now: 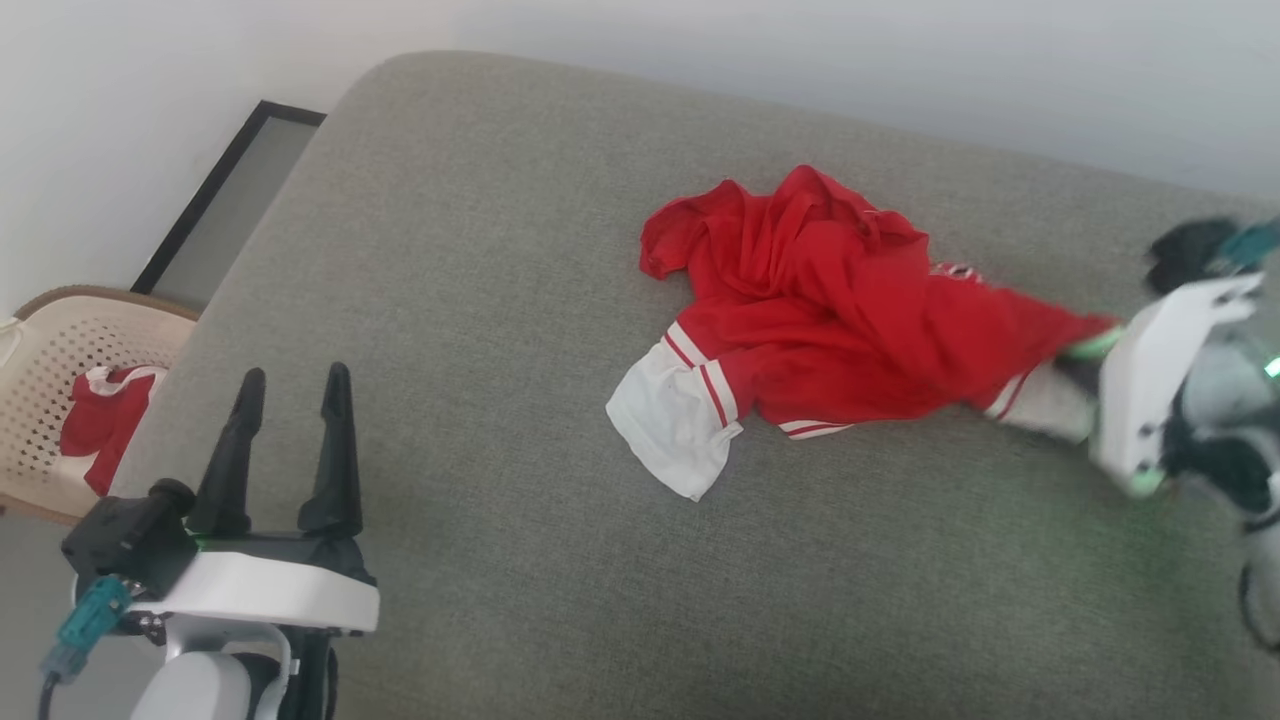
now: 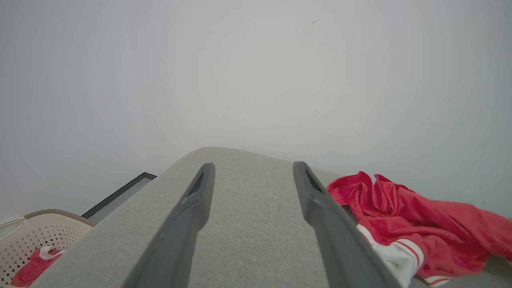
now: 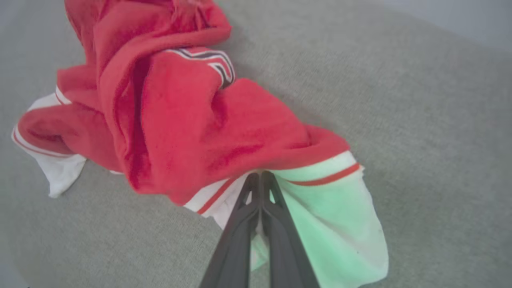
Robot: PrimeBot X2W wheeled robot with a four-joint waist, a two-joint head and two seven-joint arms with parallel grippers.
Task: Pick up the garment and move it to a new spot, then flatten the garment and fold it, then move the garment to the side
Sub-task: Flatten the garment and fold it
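Main worry here: the red jersey T-shirt [image 1: 820, 310] is being held by one white sleeve [image 3: 332, 208] only, and what's pinched looks like a thin fold right by the red stripe trim. If it's lifted quickly, the cloth could be pulled out of the fingers. Or the rest could be dragged across the grey upholstered cushion [image 1: 480, 260] as one twisted lump, which would make flattening harder. How much fabric is actually caught can't be judged well, since the head view is smeared there, but probably not much. The right end effector [image 3: 261, 176] is clamped shut on that sleeve at the shirt's right end, with the crumpled body stretched away from it toward the cushion's middle. The left end effector [image 1: 294, 372] is spread open with nothing in it, well apart from the shirt, near the beige laundry basket [image 1: 40, 380]
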